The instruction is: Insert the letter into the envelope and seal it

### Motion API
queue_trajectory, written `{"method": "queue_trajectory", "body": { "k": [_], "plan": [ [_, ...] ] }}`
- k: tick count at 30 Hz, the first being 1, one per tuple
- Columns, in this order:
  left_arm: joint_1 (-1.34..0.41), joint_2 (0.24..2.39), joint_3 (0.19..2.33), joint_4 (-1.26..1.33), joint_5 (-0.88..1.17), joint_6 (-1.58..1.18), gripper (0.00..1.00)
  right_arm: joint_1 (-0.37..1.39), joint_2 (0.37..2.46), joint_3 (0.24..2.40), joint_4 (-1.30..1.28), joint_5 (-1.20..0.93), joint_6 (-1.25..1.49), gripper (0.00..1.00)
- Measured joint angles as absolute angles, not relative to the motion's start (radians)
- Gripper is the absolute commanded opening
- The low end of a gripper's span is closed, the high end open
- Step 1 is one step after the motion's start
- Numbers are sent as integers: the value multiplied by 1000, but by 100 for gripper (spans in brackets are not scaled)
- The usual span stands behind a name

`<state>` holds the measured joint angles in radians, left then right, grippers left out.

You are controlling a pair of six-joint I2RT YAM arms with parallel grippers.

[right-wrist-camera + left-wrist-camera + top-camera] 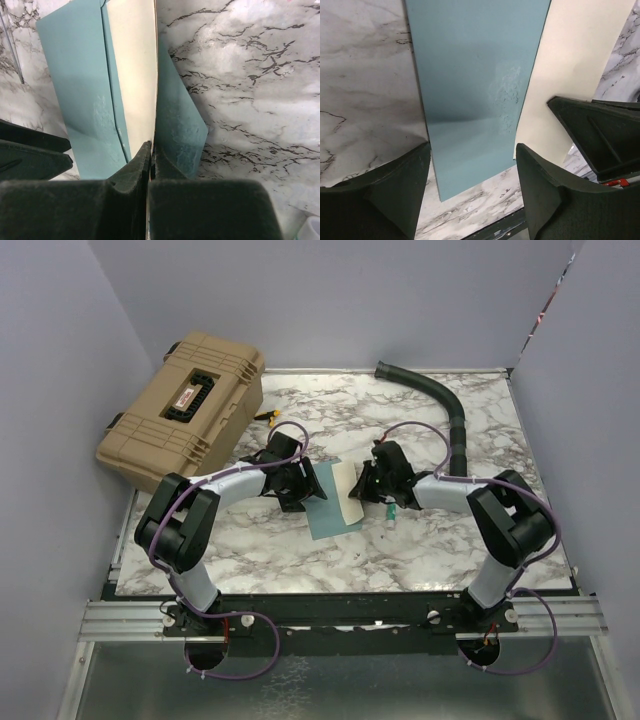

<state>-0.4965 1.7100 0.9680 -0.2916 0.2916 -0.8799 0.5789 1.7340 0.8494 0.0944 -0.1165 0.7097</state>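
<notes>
left claw [472, 155] spread, envelope [475, 75] end between its fingers, on marble table [365, 75]. right claw [151, 150] pressed together, pinching letter [132, 60] edge; envelope showing either side of its fingers.

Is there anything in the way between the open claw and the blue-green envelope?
Nothing visible is in the way. The left claw hangs open right above the envelope, with a finger near each edge. The right claw is shut on the letter, off to the envelope's side.
</notes>
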Motion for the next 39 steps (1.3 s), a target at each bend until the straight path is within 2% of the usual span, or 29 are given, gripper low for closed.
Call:
{"method": "queue_trajectory", "body": {
  "k": [24,39],
  "plan": [
    [-492,1709,951,-262,313,-915,70,583,1782,879,88,-164,796,1],
    [-492,1700,916,-202,313,-983,69,595,1731,861,26,-69,951,0]
  ]
}}
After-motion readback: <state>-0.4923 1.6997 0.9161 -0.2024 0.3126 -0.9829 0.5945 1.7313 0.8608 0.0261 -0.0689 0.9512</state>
